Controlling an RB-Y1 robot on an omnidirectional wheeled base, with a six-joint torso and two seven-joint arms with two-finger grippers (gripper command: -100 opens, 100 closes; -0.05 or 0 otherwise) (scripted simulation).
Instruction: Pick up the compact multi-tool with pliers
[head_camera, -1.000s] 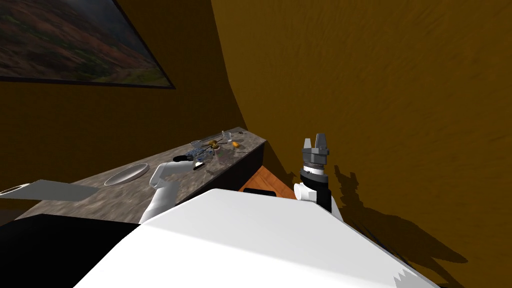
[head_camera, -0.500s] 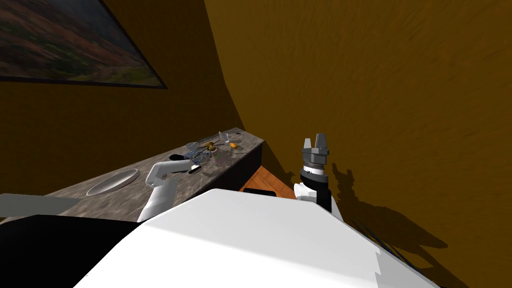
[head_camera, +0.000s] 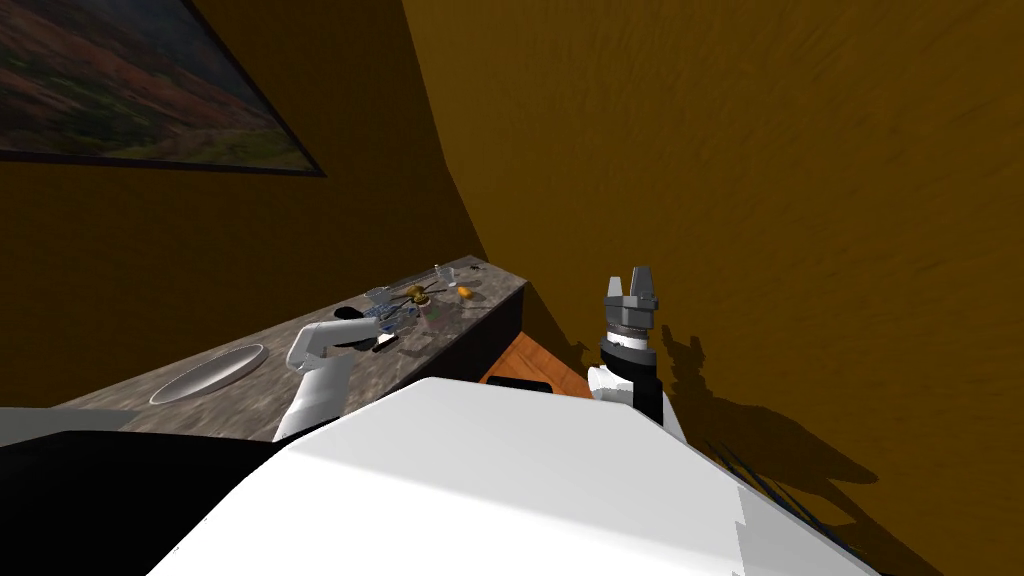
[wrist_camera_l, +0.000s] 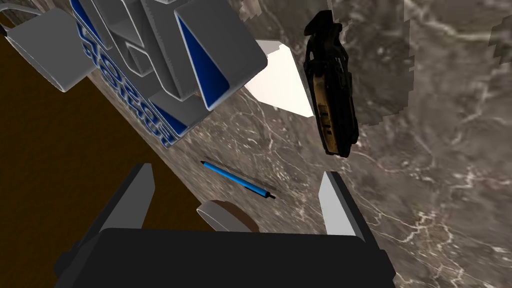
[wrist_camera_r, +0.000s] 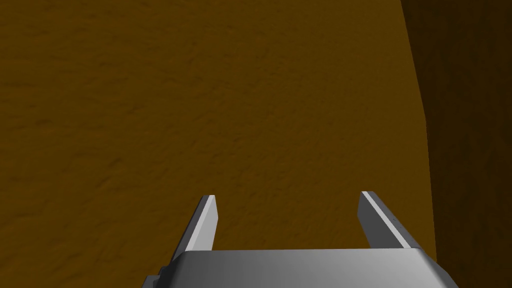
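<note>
A pale plate (head_camera: 205, 372) is seen on the grey counter (wrist_camera_l: 440, 175). The left gripper (wrist_camera_l: 236, 174) is held over the counter with its fingers spread apart. A blue pen (wrist_camera_l: 237, 179) is seen under them. The dark multi-tool (wrist_camera_l: 331, 90) is laid flat on the counter, just past one fingertip, untouched. The right gripper (head_camera: 631, 277) is held up by the brown wall, fingers apart.

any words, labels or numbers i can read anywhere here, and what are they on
Blue letter-like shapes along the edge of the grey and blue object: slanted and partly cut off, not readable.
Dark marks on the tan side of the multi-tool: too small to read.
The blue pen and the marbled counter: no text.
</note>
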